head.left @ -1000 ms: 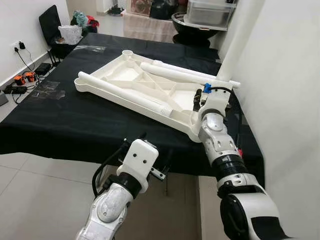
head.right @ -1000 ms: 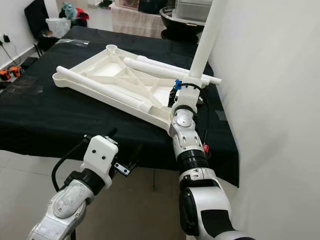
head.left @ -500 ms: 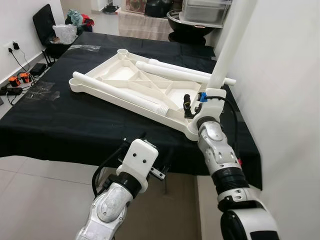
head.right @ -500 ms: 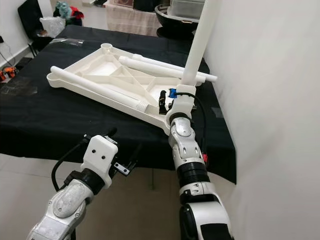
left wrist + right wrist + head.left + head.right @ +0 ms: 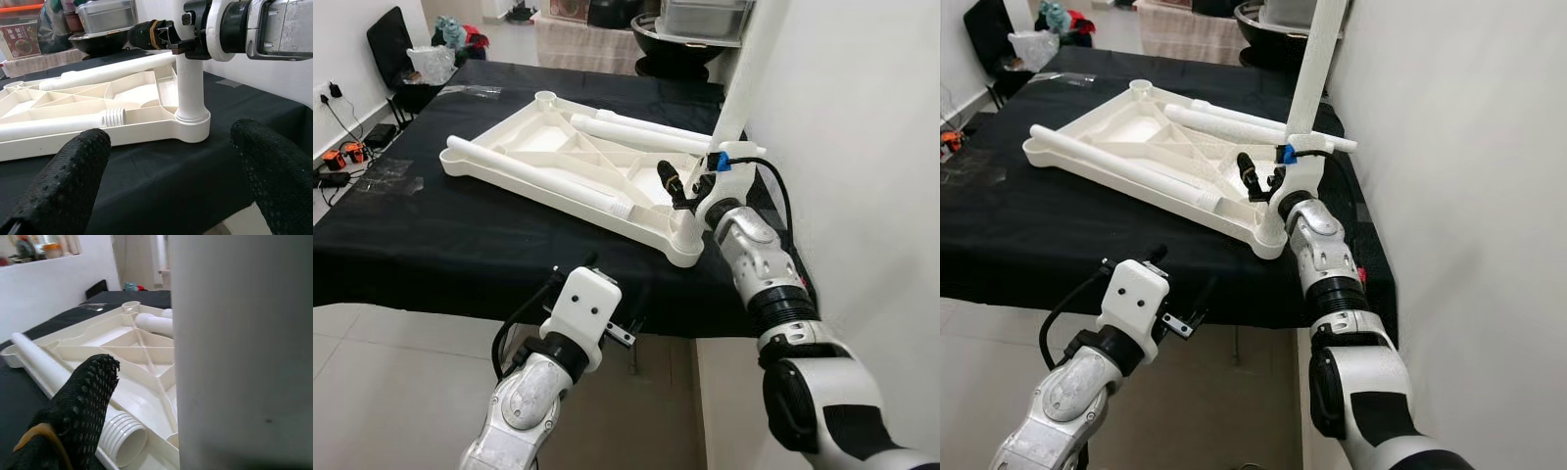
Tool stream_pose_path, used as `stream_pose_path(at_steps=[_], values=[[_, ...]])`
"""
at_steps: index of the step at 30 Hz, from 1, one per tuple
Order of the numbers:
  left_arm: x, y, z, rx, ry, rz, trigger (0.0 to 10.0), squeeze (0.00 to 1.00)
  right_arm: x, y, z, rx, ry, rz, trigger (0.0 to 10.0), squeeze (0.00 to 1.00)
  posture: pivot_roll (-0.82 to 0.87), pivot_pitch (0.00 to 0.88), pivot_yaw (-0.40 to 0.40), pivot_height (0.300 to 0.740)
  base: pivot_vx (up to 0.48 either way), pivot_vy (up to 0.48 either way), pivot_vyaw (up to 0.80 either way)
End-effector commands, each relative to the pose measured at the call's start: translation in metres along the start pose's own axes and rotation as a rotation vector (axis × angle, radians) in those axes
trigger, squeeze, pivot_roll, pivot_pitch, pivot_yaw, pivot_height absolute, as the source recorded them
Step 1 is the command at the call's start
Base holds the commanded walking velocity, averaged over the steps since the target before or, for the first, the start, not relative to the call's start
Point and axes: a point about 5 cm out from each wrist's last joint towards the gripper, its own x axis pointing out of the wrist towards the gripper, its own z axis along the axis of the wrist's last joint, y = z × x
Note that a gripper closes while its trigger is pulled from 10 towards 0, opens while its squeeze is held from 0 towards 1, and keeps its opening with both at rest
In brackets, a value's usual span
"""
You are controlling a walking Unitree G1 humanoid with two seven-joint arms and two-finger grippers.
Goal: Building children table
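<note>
A white plastic tabletop (image 5: 558, 147) lies upside down on the black-covered table (image 5: 431, 235). Three loose white legs lie on it, one along its near side (image 5: 529, 176) and two along the far side (image 5: 636, 132). A fourth leg (image 5: 729, 108) stands upright in the near right corner socket (image 5: 191, 122). My right gripper (image 5: 690, 178) is around this leg just above the socket. One black finger (image 5: 83, 406) stands clear of the leg with a gap, and the leg hides the other. My left gripper (image 5: 168, 166) hangs open below the table's front edge, facing the socket.
A white wall (image 5: 862, 147) runs close along the table's right side. A black chair (image 5: 386, 39) stands at the back left, with cables and plugs (image 5: 342, 157) on the floor. A dark bowl and a clear box (image 5: 690, 29) stand behind the table.
My right wrist has swung round the upright leg, so its finger now points left over the tabletop and the forearm lies further right. The camera shifted slightly. The left arm has not moved.
</note>
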Motion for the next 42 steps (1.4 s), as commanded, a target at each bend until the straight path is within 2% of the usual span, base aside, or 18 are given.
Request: stream_pose_path(at_steps=[1, 4, 8, 10, 17, 22, 23, 25, 26, 27, 30, 33, 35, 36, 37, 39, 41, 42], values=[[0.0, -0.001, -0.001, 0.009, 0.007, -0.005, 10.0, 0.0, 0.004, 0.012, 0.003, 0.02, 0.017, 0.157, 10.0, 0.0, 0.08, 0.048, -0.114, 0.74, 0.0, 0.0, 0.0], [0.0, -0.001, -0.001, 0.01, 0.006, -0.003, 10.0, 0.0, 0.003, 0.019, 0.002, 0.024, 0.053, 0.378, 10.0, 0.0, 0.09, 0.047, -0.117, 0.74, 0.0, 0.0, 0.0], [0.0, -0.001, -0.001, 0.011, 0.006, -0.002, 10.0, 0.0, 0.002, 0.021, 0.003, 0.023, 0.065, 0.469, 10.0, 0.0, 0.09, 0.045, -0.118, 0.74, 0.0, 0.0, 0.0], [0.0, -0.001, -0.001, 0.013, 0.006, 0.001, 10.0, 0.0, 0.0, 0.027, 0.005, 0.003, 0.085, 0.604, 10.0, 0.0, 0.09, 0.044, -0.12, 0.74, 0.0, 0.0, 0.0], [0.0, -0.001, -0.001, 0.012, 0.005, 0.001, 10.0, 0.0, -0.001, 0.033, 0.006, -0.014, 0.086, 0.696, 10.0, 0.0, 0.09, 0.041, -0.122, 0.74, 0.0, 0.0, 0.0], [0.0, -0.001, -0.001, 0.011, 0.006, 0.003, 10.0, 0.0, 0.001, 0.039, 0.011, 0.025, 0.055, 0.745, 10.0, 0.0, 0.09, 0.044, -0.123, 0.74, 0.0, 0.0, 0.0], [0.0, -0.001, -0.001, 0.011, 0.006, 0.003, 10.0, 0.0, 0.002, 0.04, 0.012, 0.034, 0.049, 0.746, 3.8, 0.0, 0.09, 0.044, -0.123, 0.74, 0.0, 0.0, 0.0], [0.0, -0.001, -0.001, 0.011, 0.006, 0.003, 10.0, 0.0, 0.003, 0.041, 0.012, 0.039, 0.045, 0.748, 3.8, 0.0, 0.09, 0.044, -0.123, 0.74, 0.0, 0.0, 0.0], [0.0, -0.001, -0.001, 0.012, 0.006, 0.004, 10.0, 0.0, 0.003, 0.043, 0.013, 0.045, 0.032, 0.746, 0.0, 0.0, 0.1, 0.051, -0.126, 0.74, 0.0, 0.0, 0.0], [0.0, -0.001, -0.001, 0.012, 0.006, 0.005, 10.0, 0.0, 0.004, 0.043, 0.014, 0.049, 0.024, 0.749, 0.0, 0.0, 0.1, 0.051, -0.126, 0.74, 0.0, 0.0, 0.0], [0.0, -0.001, -0.001, 0.013, 0.005, 0.007, 10.0, 0.0, 0.007, 0.041, 0.015, 0.047, 0.014, 0.675, 0.0, 0.0, 0.09, 0.052, -0.125, 0.74, 0.0, 0.0, 0.0], [0.0, -0.001, -0.001, 0.015, 0.004, 0.008, 10.0, 0.0, 0.011, 0.034, 0.014, 0.015, 0.012, 0.542, 0.0, 0.0, 0.09, 0.052, -0.124, 0.74, 0.0, 0.0, 0.0], [0.0, -0.001, -0.001, 0.015, 0.004, 0.008, 10.0, 0.0, 0.011, 0.032, 0.013, 0.021, 0.011, 0.516, 0.0, 0.0, 0.09, 0.052, -0.124, 0.74, 0.0, 0.0, 0.0], [0.0, -0.001, -0.001, 0.014, 0.004, 0.007, 10.0, 0.0, 0.011, 0.028, 0.012, 0.012, 0.016, 0.469, 0.0, 0.0, 0.09, 0.053, -0.123, 0.74, 0.0, 0.0, 0.0], [0.0, -0.001, -0.001, 0.013, 0.004, 0.007, 10.0, 0.0, 0.011, 0.022, 0.007, -0.018, 0.038, 0.369, 0.0, 0.0, 0.09, 0.053, -0.123, 0.74, 0.0, 0.0, 0.0], [0.0, -0.001, -0.001, 0.013, 0.004, 0.007, 10.0, 0.0, 0.011, 0.022, 0.007, -0.018, 0.038, 0.369, 0.0, 0.0, 0.09, 0.053, -0.123, 0.74, 0.0, 0.0, 0.0], [0.0, -0.001, 0.0, 0.013, 0.004, 0.007, 10.0, 0.0, 0.011, 0.009, 0.001, -0.074, 0.076, 0.172, 0.0, 0.0, 0.09, 0.056, -0.124, 0.74, 0.0, 0.0, 0.0], [0.0, 0.0, -0.001, 0.014, 0.005, 0.009, 10.0, 0.0, 0.009, -0.005, -0.002, -0.082, 0.091, -0.007, 0.0, 0.0, 0.09, 0.057, -0.122, 0.74, 0.0, 0.0, 0.0]])
